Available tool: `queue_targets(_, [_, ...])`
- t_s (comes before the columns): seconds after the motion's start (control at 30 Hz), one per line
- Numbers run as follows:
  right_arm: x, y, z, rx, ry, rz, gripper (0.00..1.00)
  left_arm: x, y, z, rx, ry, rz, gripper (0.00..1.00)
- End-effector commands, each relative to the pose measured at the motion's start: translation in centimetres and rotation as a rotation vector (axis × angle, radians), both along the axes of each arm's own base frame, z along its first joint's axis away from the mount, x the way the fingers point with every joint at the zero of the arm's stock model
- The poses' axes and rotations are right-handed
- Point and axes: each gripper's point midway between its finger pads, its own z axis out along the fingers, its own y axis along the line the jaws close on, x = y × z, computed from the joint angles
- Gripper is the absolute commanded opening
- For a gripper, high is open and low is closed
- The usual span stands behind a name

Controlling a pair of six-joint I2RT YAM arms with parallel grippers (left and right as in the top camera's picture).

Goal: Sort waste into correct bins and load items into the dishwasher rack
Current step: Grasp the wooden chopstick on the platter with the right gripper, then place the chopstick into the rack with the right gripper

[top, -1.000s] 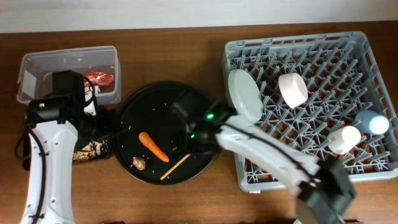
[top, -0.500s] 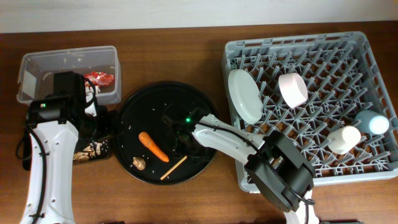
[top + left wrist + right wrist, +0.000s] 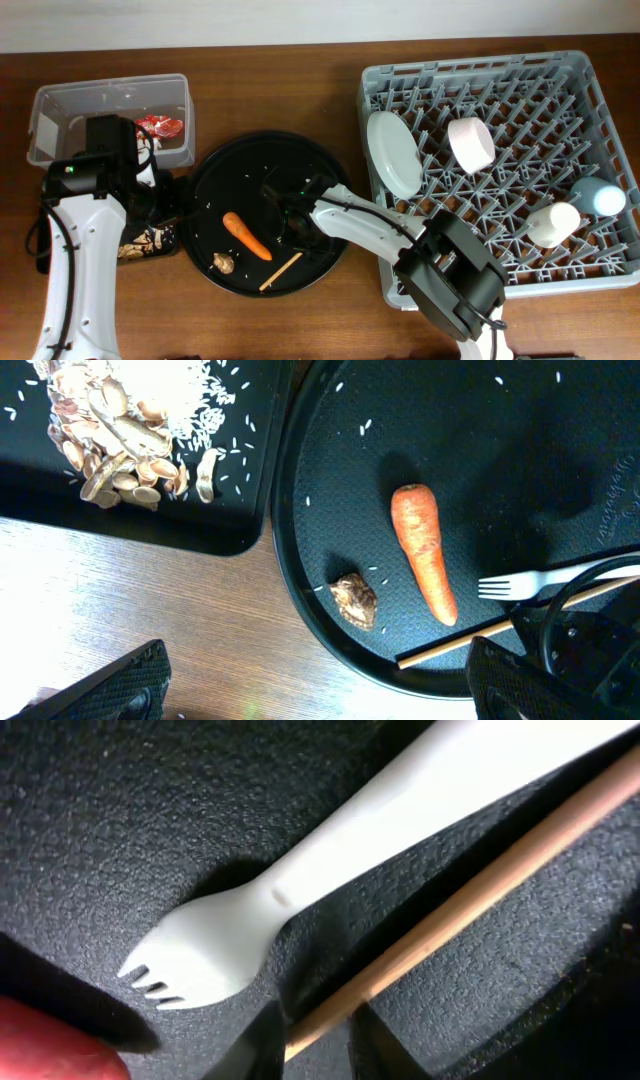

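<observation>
Fork (image 3: 330, 860) is seen lying diagonally alongside chopstick (image 3: 470, 910), directly under right gripper (image 3: 297, 220), whose closure cannot be told; left gripper (image 3: 330, 685) is spread, empty.

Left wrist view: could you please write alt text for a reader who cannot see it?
An orange carrot and a brown lump lie on a round black tray, with a white fork and chopstick at right. A flat black tray of rice and scraps sits upper left.
</observation>
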Motion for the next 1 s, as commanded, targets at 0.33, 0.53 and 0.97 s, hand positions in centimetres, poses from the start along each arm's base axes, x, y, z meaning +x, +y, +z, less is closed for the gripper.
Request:
queue_targets(0.33, [-0.2,-1.4,-1.2,-0.067,-0.009,0.018,0.05,-0.2,0.1,-0.2,0.001,0.006,0.012,0.94])
queue_targets(0.53, [3.3,-3.3,0.6,-0.065,-0.043,0.079,0.04,-0.1,0.1,-0.2,0.001,0.004,0.012,0.95])
queue_targets(0.97, [5.5,-11.5,17.6,-0.224,-0.255,0.107,0.04,0.1,0.1,-0.2,0.002,-0.003,0.012,0.95])
